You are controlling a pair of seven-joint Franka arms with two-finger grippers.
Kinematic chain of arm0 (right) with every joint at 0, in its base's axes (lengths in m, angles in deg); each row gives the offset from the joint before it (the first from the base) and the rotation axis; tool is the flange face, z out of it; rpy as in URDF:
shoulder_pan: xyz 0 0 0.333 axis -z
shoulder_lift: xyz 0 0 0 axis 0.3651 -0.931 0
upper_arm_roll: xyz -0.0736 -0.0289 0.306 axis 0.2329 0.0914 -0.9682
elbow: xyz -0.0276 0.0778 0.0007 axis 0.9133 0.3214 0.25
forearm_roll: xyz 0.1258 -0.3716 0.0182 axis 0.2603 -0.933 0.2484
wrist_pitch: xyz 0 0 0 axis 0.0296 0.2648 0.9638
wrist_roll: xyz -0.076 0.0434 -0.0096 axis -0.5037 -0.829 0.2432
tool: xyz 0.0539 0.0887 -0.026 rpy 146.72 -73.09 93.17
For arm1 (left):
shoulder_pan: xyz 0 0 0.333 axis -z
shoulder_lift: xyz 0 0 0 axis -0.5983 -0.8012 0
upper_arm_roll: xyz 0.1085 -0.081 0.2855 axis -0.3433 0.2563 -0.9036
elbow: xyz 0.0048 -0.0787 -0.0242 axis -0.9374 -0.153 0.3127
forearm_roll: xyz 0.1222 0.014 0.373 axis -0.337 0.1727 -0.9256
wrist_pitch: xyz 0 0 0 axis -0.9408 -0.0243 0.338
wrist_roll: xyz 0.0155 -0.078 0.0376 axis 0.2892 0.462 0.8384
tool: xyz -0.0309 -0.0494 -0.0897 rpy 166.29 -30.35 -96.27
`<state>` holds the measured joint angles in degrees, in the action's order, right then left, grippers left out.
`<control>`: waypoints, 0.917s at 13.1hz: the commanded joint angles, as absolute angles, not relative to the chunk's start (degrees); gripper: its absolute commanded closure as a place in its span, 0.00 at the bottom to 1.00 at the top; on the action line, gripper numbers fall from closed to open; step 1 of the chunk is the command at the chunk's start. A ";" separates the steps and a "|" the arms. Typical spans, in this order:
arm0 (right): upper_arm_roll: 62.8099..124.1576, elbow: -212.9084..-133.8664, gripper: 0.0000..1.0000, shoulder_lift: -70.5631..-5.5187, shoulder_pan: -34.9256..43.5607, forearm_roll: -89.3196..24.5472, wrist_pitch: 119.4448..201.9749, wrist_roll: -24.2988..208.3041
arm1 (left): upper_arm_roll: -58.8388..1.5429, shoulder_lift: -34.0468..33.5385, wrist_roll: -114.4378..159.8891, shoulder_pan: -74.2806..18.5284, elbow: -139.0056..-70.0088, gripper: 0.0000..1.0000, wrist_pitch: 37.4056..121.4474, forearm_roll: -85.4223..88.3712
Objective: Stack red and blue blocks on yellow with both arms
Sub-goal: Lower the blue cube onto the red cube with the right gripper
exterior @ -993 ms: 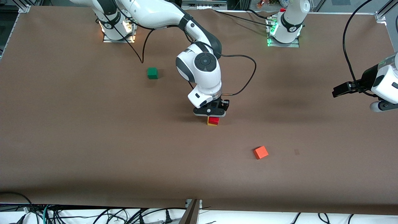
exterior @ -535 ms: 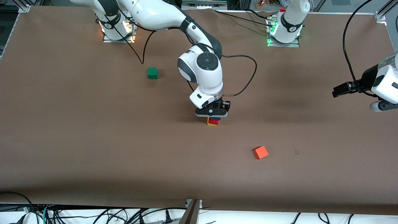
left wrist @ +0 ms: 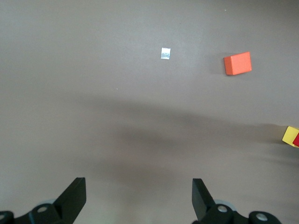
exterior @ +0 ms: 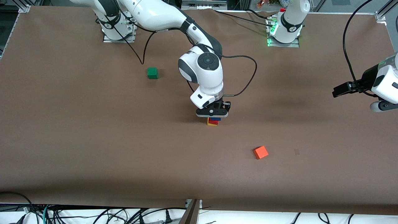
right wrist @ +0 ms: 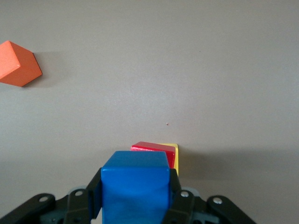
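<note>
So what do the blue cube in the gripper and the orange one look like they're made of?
Blue cube, held in the right gripper: seemingly painted wood or hard plastic, matte with faint mottling and no glare. Orange cube: likely the same, with crisp edges and evenly dull faces.

Both arms: glossy white shells, rounded link housings, dark-grey bands at the joints.

Right arm [exterior: 161,14]: round dark-grey cap with a circular embossed mark on the wrist housing; thin black cable loops out from the wrist at about 3 o'clock. A second black cable hangs from the upper link.

Right end effector [exterior: 214,117]: black body, pale screw heads on its face; two black fingers [right wrist: 96,191].

Left arm [exterior: 384,82]: white housing with black wrist block, black cable arcing up toward 12 o'clock. Base column white, dark collar, green light at foot.

Left end effector [left wrist: 139,198]: two black wedge-shaped fingers, silver screws at their roots.
</note>
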<state>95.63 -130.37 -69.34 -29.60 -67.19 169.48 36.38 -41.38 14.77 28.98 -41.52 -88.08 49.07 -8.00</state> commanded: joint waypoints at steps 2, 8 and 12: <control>95.51 -128.07 0.65 -71.00 -30.18 -69.41 169.54 35.99 | -40.64 15.08 28.23 -42.38 -88.47 0.00 49.63 -8.92; 95.59 -128.15 0.52 -71.18 -30.18 -69.41 169.19 35.99 | -40.65 15.08 28.23 -42.38 -88.47 0.00 49.63 -8.84; 95.59 -128.24 0.52 -71.18 -30.18 -70.20 168.75 36.17 | -40.65 15.08 28.23 -42.38 -88.47 0.00 49.63 -8.84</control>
<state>95.56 -130.36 -70.00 -30.08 -69.17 169.54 36.39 -41.38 14.77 28.98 -41.65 -88.08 49.07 -8.00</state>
